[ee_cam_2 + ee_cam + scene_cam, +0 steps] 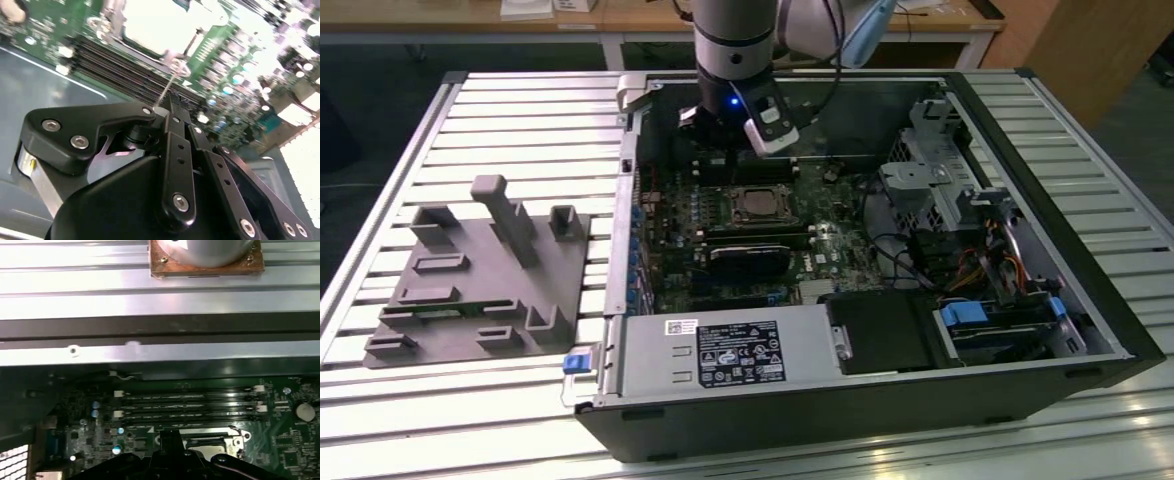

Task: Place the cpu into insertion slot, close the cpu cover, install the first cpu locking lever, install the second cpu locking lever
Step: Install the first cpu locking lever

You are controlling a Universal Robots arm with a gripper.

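Slatted counter, open computer case: cpu seated; hand, at twelve o'clock of it in exterior view, pressed together, tips against thin locking lever, apparently to push it

- One open computer case on the table
- One grey fixture plate
- One cpu
- One gripper
- One locking lever

Green motherboard, black claw

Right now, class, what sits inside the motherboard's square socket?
The cpu, its grey metal top showing through the open centre of the cpu cover. Its underside and whatever lies beneath are hidden.
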